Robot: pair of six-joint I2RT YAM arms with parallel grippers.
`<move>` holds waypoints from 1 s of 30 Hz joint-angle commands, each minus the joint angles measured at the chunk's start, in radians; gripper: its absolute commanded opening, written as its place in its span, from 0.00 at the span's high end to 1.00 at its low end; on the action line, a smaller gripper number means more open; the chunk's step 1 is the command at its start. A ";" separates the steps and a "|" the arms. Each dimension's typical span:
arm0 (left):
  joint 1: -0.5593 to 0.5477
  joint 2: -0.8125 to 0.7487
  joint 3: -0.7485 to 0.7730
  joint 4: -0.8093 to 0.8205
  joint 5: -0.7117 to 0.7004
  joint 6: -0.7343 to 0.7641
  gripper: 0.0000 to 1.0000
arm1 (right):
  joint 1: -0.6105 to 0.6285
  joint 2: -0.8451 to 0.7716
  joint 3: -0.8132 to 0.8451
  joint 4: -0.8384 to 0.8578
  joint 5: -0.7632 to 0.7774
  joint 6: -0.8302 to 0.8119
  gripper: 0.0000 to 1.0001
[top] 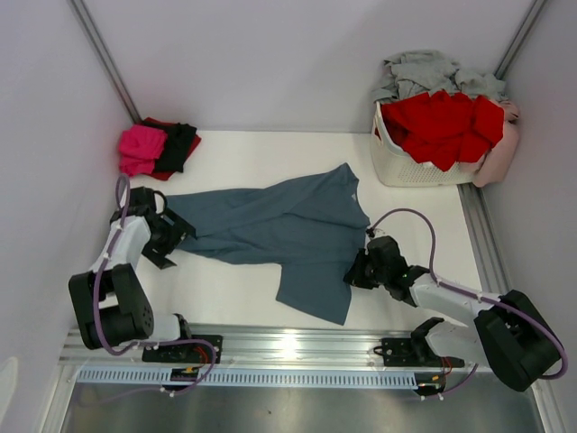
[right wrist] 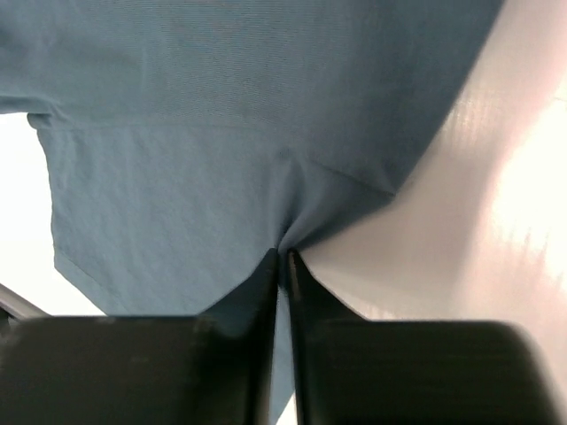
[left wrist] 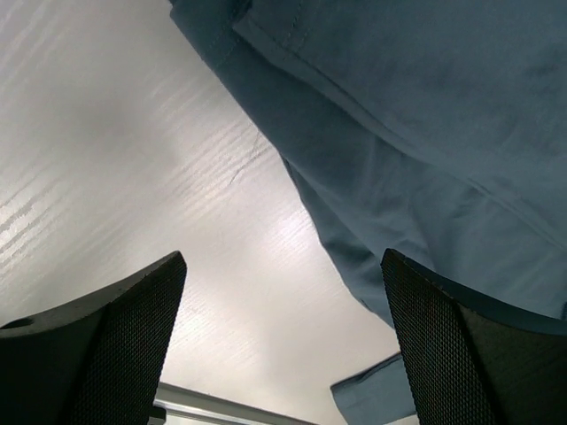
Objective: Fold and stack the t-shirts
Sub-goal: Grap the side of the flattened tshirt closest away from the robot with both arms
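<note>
A slate blue-grey t-shirt (top: 279, 230) lies spread and rumpled across the middle of the white table. My right gripper (top: 353, 271) is shut on the shirt's right edge; in the right wrist view the cloth (right wrist: 221, 150) puckers into the closed fingertips (right wrist: 285, 257). My left gripper (top: 171, 236) is open at the shirt's left end; in the left wrist view the shirt (left wrist: 425, 133) lies beyond and beside the right finger (left wrist: 461, 354), with bare table between the fingers. Folded magenta-pink (top: 140, 149) and black (top: 178, 146) shirts are stacked at the far left.
A white lattice basket (top: 419, 162) at the far right holds red shirts (top: 442, 122) and pale grey cloth (top: 428, 72). A metal rail (top: 288, 347) runs along the table's near edge. White walls close in on left, back and right.
</note>
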 commanded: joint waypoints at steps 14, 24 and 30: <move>0.003 -0.204 -0.107 -0.046 0.034 0.041 0.06 | 0.019 -0.003 0.160 -0.288 0.294 0.121 1.00; -0.013 -0.181 -0.118 -0.037 0.053 0.049 0.08 | 0.029 -0.148 0.220 -0.534 0.676 0.283 1.00; -0.039 -0.163 -0.130 -0.012 0.116 0.072 0.21 | 0.029 -0.161 0.223 -0.495 0.687 0.271 1.00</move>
